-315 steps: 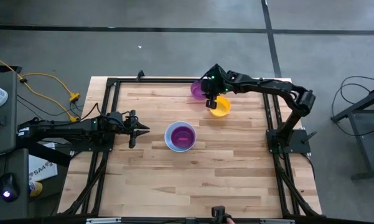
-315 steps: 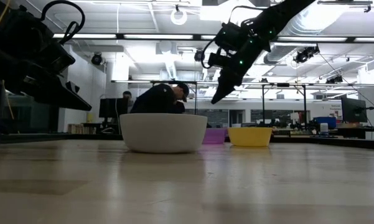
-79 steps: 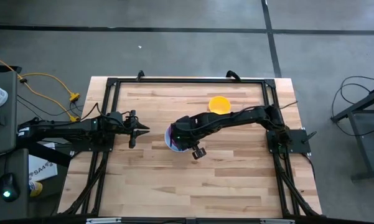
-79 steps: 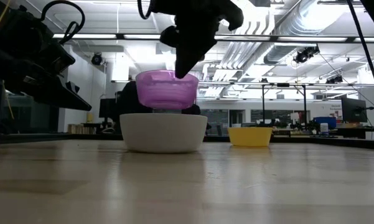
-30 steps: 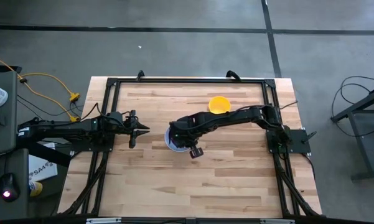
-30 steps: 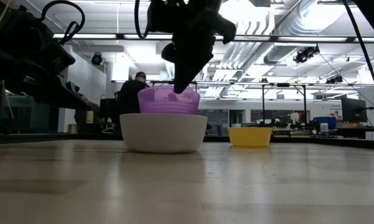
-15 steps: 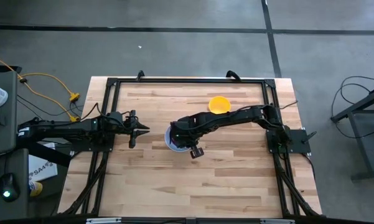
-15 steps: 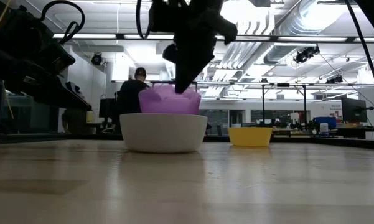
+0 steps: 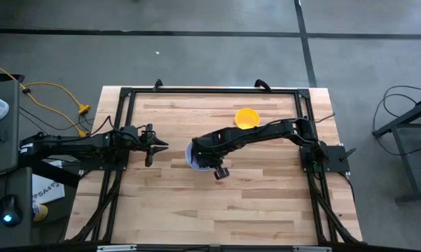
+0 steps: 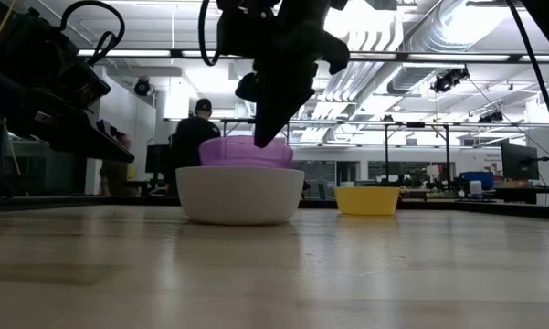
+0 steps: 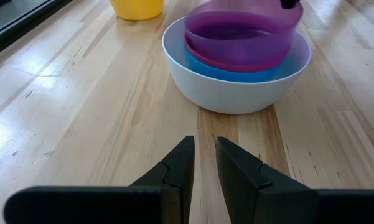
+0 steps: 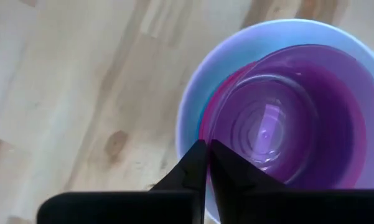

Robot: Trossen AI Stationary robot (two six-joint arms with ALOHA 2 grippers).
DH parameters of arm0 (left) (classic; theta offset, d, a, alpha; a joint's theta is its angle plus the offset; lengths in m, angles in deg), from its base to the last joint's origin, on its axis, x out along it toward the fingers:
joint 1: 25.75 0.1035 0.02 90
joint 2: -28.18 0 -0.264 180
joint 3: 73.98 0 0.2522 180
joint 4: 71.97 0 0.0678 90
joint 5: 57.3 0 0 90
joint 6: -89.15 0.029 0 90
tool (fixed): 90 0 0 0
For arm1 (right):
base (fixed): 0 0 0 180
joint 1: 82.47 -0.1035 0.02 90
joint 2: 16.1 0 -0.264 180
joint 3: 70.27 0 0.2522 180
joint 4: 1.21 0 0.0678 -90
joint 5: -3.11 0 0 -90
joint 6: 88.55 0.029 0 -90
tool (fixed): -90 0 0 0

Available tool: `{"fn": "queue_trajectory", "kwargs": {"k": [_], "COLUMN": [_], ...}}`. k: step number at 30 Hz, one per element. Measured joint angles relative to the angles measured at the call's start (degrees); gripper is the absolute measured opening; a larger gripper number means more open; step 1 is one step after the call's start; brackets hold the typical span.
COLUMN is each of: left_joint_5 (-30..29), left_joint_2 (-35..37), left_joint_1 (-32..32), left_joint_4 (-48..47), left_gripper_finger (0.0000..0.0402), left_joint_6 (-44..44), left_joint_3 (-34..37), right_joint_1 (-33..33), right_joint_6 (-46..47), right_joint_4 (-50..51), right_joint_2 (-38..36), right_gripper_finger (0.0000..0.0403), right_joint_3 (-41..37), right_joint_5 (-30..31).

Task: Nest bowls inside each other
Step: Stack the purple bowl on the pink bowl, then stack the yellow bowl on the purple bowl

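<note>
Right pincer (image 10: pixel 267 137) clamped on purple bowl (image 10: pixel 247 152) rim, now lowered into white bowl (image 10: pixel 240 195) stack, sunk deeper vs. sec ago. Yellow bowl (image 9: pixel 247 117) left to nest. Left pincer (image 9: pixel 156 145) idle, slightly apart.

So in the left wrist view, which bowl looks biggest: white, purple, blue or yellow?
1. White bowl.
2. Blue bowl, inside it.
3. Purple bowl, slightly narrower.
Yellow bowl: farther off and cut by the frame, so unsure.

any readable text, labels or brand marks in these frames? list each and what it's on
None readable.
The white bowl, purple bowl and yellow bowl carry no visible print.
A card or packet by the table's left edge has print too small to read.
Room signage in the low view is too blurred to read.
</note>
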Motion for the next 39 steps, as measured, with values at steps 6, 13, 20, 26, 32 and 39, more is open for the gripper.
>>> {"fn": "queue_trajectory", "kwargs": {"k": [6,13,20,26,32,39], "left_joint_5": [0.01,0.01,0.00,0.01,0.02,0.02], "left_joint_2": [0.01,0.00,0.02,0.00,0.00,0.02], "left_joint_1": [-0.01,0.00,0.00,-0.02,-0.01,-0.01], "left_joint_4": [0.00,0.00,0.00,0.00,0.02,0.02], "left_gripper_finger": [0.0067,0.0067,0.0067,0.0067,0.0067,0.0067], "left_joint_6": [0.00,-0.01,0.00,0.00,0.00,-0.01], "left_joint_3": [0.00,0.00,0.00,0.00,0.00,0.00], "right_joint_1": [0.00,0.00,0.00,0.87,3.82,7.48], "right_joint_6": [0.10,0.04,-0.03,-0.07,1.95,6.61], "right_joint_4": [0.41,0.20,-0.53,0.18,2.07,2.84], "right_joint_2": [0.00,0.42,0.17,-1.72,-3.13,-3.65], "right_gripper_finger": [0.0023,0.0033,0.0036,0.0036,0.0036,0.0036], "right_joint_3": [0.00,-0.13,-0.13,-0.07,-0.03,-0.66], "right_joint_5": [-1.28,-1.06,-0.99,1.29,0.41,0.33]}}
